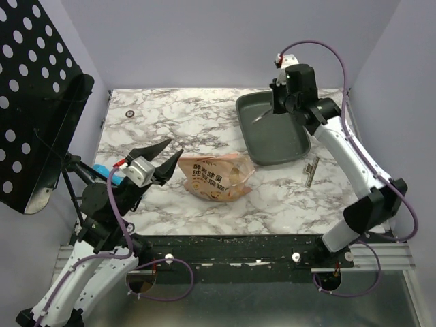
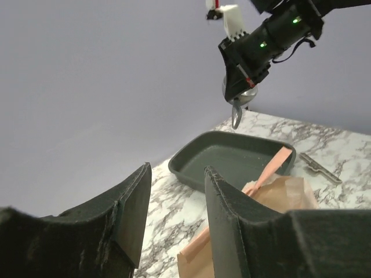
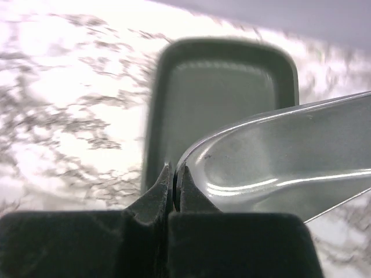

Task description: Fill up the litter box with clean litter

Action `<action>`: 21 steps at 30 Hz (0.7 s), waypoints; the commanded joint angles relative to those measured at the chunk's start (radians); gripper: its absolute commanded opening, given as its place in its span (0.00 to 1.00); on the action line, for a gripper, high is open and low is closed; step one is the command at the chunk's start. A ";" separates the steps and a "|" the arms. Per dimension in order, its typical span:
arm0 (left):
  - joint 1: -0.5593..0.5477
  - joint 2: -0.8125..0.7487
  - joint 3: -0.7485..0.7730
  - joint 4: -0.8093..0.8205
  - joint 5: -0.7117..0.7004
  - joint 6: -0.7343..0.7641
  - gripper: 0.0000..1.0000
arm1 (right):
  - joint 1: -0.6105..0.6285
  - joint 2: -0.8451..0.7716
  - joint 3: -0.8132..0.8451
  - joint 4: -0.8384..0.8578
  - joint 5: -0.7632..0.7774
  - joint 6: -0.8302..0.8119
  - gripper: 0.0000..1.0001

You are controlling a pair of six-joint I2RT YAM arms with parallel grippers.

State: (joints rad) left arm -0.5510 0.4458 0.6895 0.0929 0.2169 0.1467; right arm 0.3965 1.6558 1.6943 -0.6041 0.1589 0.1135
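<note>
The litter box point(image 1: 271, 141) sits on the marble counter point(image 1: 170, 116) toward its far right corner, and its floor shows bare dark grey. The right hand point(image 3: 174, 180) hangs over the far end of the box, its fingers pressed together on the thin rim of a shiny grey scoop point(image 3: 278, 156), whose bowl is above the box's inside.

Just beside the box's near left corner lies an orange-tan printed bag point(image 1: 216, 177), slumped on its side. In the left wrist view, a torn strip of it reaches up to the box's rim. The bag lies between the box and the left hand point(image 1: 167, 155), which hovers further left of the box with its fingers apart and nothing between them, pointing toward the bag and the box beyond it.

Off the box's near right corner, apart from it, a short metal strip point(image 1: 311, 170) lies flat on the counter. Well to the left of the box, near the far edge, is a small dark ring point(image 1: 129, 113). Further left still, past the counter's edge, stands a tilted black perforated panel point(image 1: 34, 82).
</note>
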 commanded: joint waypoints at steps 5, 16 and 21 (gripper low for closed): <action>0.008 0.178 0.310 -0.333 0.048 -0.215 0.45 | 0.378 -0.194 0.031 -0.140 0.112 -0.457 0.00; 0.008 0.372 0.749 -0.745 0.133 -0.433 0.44 | 0.767 -0.503 -0.266 -0.276 0.140 -0.733 0.00; 0.008 0.424 0.840 -0.823 0.237 -0.527 0.43 | 0.939 -0.695 -0.407 -0.237 0.100 -0.888 0.00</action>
State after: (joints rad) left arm -0.5449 0.8433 1.4670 -0.5957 0.3370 -0.2588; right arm 1.2255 1.0962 1.3552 -0.8513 0.2676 -0.5941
